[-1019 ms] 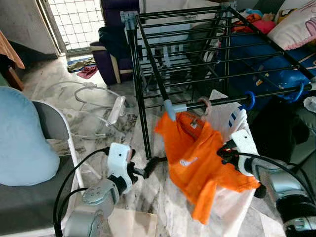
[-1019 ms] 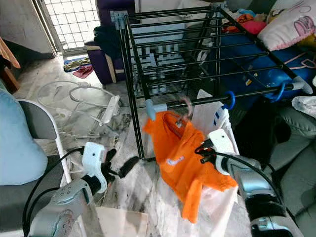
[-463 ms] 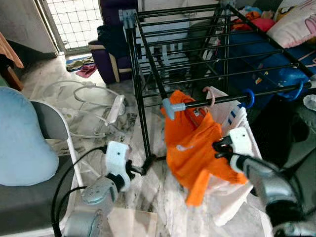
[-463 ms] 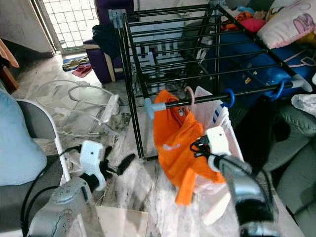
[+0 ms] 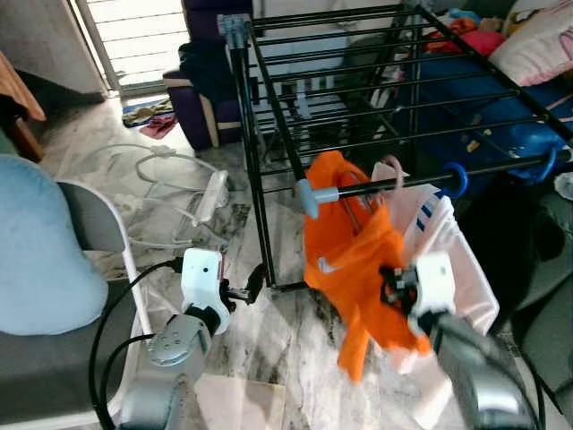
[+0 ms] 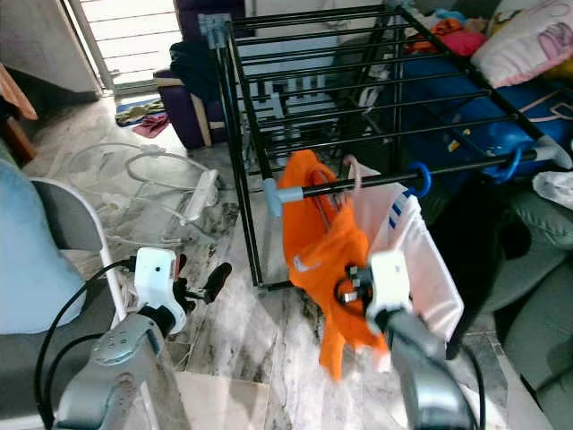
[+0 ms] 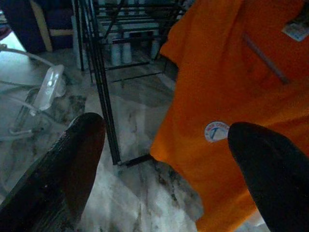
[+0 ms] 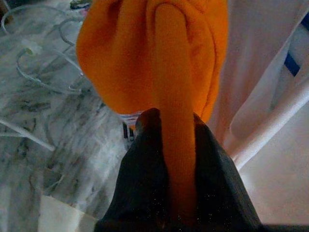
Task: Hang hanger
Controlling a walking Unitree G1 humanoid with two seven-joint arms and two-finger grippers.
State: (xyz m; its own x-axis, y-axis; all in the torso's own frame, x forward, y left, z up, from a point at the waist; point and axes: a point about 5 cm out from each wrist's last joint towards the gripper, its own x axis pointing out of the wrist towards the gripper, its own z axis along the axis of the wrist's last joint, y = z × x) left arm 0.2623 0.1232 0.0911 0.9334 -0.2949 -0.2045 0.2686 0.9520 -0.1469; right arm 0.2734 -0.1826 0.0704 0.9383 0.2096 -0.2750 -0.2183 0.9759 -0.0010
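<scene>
Black rack (image 5: 358, 98) standing on the marble floor (image 5: 286, 331), front rail carrying the pink hanger (image 5: 391, 172) by its hook, orange shirt (image 5: 354, 246) on the hanger, apparently for hanging. Right end effector (image 5: 391, 287) clamped on a shirt fold just below the hanger; left end effector (image 5: 249, 288) spread apart, idle, well left of it

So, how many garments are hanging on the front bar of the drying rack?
3: an orange shirt near the bar's left end, pinched by the right gripper, a white garment beside it on its right, and a black one further right. Others may be hidden behind them.
</scene>
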